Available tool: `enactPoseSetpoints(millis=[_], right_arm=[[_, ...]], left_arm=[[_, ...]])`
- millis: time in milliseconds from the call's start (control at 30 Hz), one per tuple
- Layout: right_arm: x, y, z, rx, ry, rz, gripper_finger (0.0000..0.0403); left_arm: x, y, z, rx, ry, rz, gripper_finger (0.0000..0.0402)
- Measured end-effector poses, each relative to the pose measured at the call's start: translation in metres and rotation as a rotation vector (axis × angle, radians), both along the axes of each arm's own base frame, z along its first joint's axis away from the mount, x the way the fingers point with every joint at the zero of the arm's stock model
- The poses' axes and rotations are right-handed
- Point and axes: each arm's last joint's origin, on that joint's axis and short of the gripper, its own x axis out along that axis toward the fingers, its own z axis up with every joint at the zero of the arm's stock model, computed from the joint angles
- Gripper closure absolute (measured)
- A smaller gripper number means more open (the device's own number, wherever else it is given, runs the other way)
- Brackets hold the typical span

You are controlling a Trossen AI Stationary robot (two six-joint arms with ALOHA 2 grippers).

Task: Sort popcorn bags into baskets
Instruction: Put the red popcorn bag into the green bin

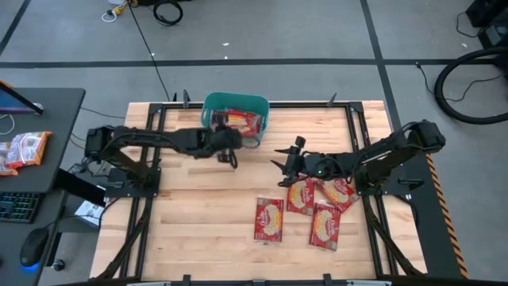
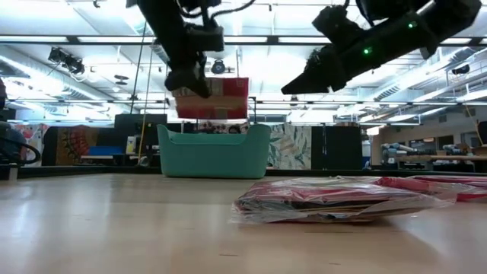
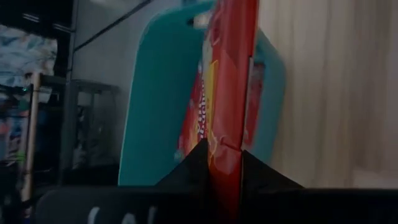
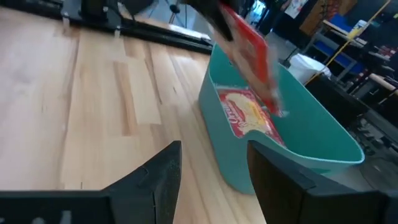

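The teal basket (image 1: 208, 103) stands at the table's far edge, left of the middle, with red popcorn bags (image 4: 252, 115) lying inside it. My left gripper (image 1: 232, 151) hovers at the basket's near side, shut on one red popcorn bag (image 2: 221, 99) held above the rim. Several more bags (image 1: 270, 218) lie flat on the table right of the middle. My right gripper (image 1: 284, 167) hangs open just beyond them, above the wood, with nothing between its fingers (image 4: 161, 174). My left gripper pinches the red bag by its near edge (image 3: 225, 149) between its two fingers. The fingers slant down from the table's left side. The bag stands on edge, reaching out past the fingertips, lifted clear over the basket (image 3: 155, 93).
Black frame rails (image 1: 159, 119) run along the table's sides and far edge. A dark desk (image 1: 48, 103) at the left carries orange-white packets (image 1: 24, 149), a keyboard and a mouse. Bare wood (image 1: 198, 214) lies in the table's near left part.
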Motion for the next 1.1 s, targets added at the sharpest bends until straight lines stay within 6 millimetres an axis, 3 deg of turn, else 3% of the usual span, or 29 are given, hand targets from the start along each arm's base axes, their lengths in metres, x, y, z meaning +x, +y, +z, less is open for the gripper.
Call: enactPoseSetpoints(millis=[233,467,800,1100], right_arm=[[-0.006,-0.001,-0.004,-0.011,-0.021,0.002,0.0215],[-0.007,-0.001,-0.003,-0.012,-0.031,0.008,0.0215],[-0.006,0.001,-0.004,-0.002,-0.027,0.032,0.0216],[-0.006,0.001,-0.005,-0.001,-0.023,0.032,0.0216]], left_arm=[[0.007,0.047,-0.014,0.005,0.035,0.000,0.0364],[0.008,0.074,-0.035,-0.050,0.083,0.025,0.0364],[0.014,0.089,-0.051,-0.034,0.113,0.029,0.0353],[0.016,0.085,-0.051,-0.051,0.090,0.021,0.0254]])
